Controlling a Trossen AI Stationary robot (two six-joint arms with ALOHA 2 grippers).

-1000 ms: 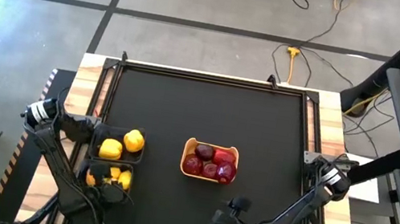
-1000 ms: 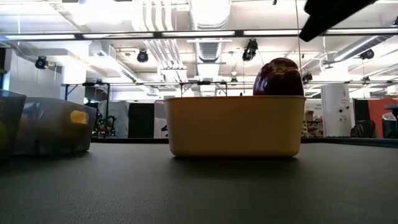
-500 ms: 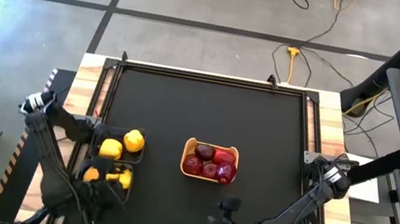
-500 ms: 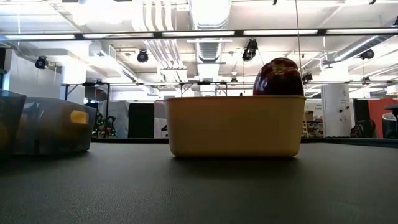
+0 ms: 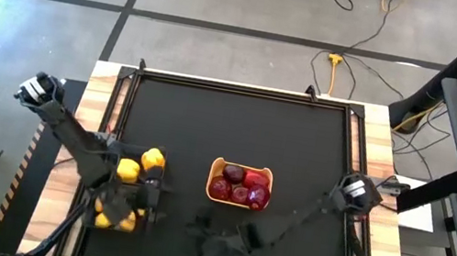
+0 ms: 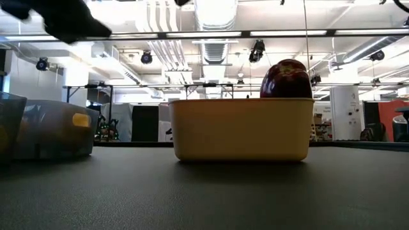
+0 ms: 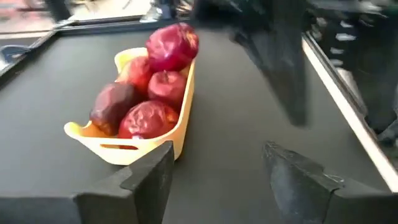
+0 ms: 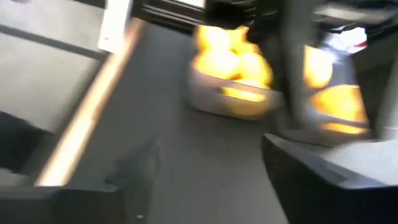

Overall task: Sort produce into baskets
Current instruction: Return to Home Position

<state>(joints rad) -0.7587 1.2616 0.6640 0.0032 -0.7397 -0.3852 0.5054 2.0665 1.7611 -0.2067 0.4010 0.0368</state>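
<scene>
Two dark bins sit at the table's left. The far bin (image 6: 51,131) holds yellow pieces (image 5: 152,160), and the near bin (image 6: 7,128) holds lemons (image 5: 106,217). My left gripper (image 7: 217,155) hangs just right of them, fingers spread with nothing between. My right gripper (image 8: 210,146) hangs over the table's near middle, likewise released and empty. Just right of centre, the yellow-tan tray (image 6: 239,131) carries the dark red fruits (image 7: 172,46), heaped above its rim.
</scene>
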